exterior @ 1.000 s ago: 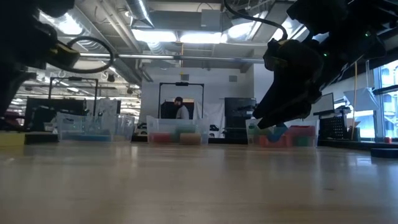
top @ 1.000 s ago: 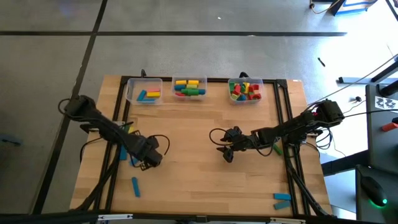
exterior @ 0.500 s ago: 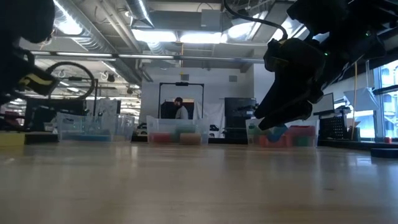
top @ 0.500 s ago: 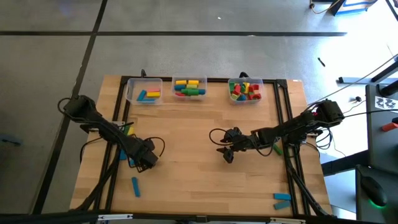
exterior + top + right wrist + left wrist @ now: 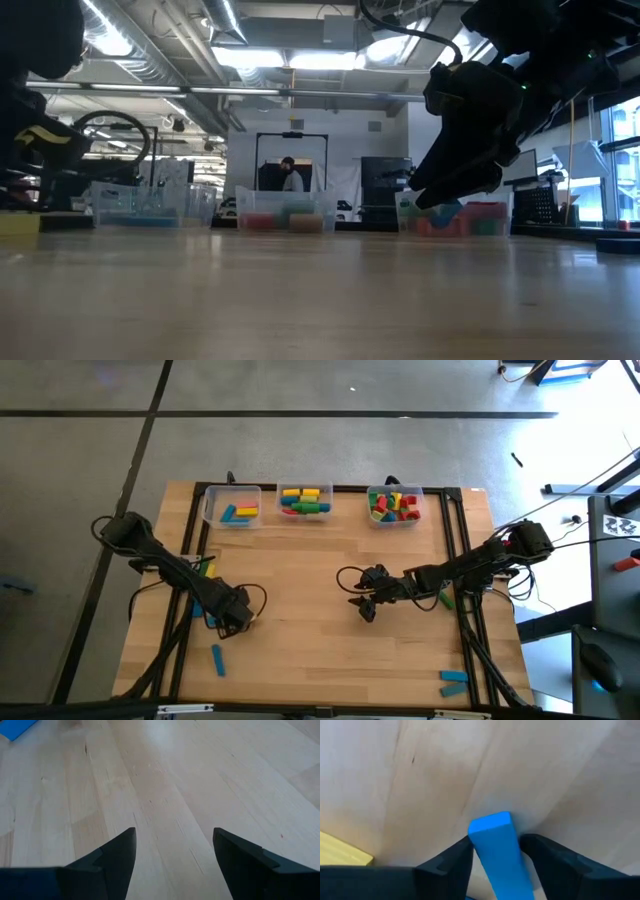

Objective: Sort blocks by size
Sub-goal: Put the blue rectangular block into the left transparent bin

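The left gripper is low over the tabletop near its left edge, with a blue block lying between its fingers. In the left wrist view the block's square end pokes out just past the fingertips; each finger stands right beside a long side of the block, but whether they press on it cannot be told. A yellow block lies on the wood just beside this gripper, off its one finger.

The right gripper hovers over the middle of the tabletop with its fingers apart and nothing between them, only bare wood below. A corner of a blue piece shows well ahead of it in the right wrist view.

Another blue block lies on the tabletop near the left gripper, toward the front edge. Two more blue blocks sit well apart from the right gripper, at the front right corner. Far beyond both grippers, three clear bins line the back edge, holding sorted blocks in mixed colours.
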Available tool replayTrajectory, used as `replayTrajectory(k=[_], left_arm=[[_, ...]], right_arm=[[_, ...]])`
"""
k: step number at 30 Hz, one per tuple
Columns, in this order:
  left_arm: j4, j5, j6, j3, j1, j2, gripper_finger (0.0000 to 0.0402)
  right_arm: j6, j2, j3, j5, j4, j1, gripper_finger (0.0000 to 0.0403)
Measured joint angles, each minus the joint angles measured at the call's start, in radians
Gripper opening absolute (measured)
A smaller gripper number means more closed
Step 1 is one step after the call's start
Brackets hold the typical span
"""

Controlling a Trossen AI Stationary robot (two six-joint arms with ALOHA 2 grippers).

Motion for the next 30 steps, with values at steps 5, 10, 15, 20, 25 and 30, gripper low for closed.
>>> replayTrajectory(k=[5, 10, 15, 20, 25, 30], left_arm=[[0.002, -0.004, 0.043, 0.0, 0.0, 0.0, 0.0135], [0.0, -0.006, 0.066, 0.001, 0.001, 0.0, 0.0104], [-0.015, -0.017, 0.066, 0.021, 0.0, 0.003, 0.0108], [0.0, -0.036, 0.09, 0.058, 0.0, 0.009, 0.0108], [-0.008, -0.066, 0.125, 0.099, 0.001, 0.008, 0.0108], [-0.014, -0.125, 0.204, 0.171, 0.005, 0.007, 0.0112]], right_arm=[[0.0, 0.0, 0.0, 0.001, 0.0, 0.0, 0.0257], [-0.001, 0.0, 0.0, 0.002, 0.0, 0.0, 0.0257], [-0.001, 0.0, 0.0, 0.002, 0.0, 0.0, 0.0257], [-0.001, 0.0, 0.0, 0.002, 0.0, 0.0, 0.0257], [-0.001, 0.0, 0.0, 0.002, -0.001, 0.0, 0.0257], [-0.001, 0.0, 0.0, 0.002, -0.002, 0.0, 0.0257]])
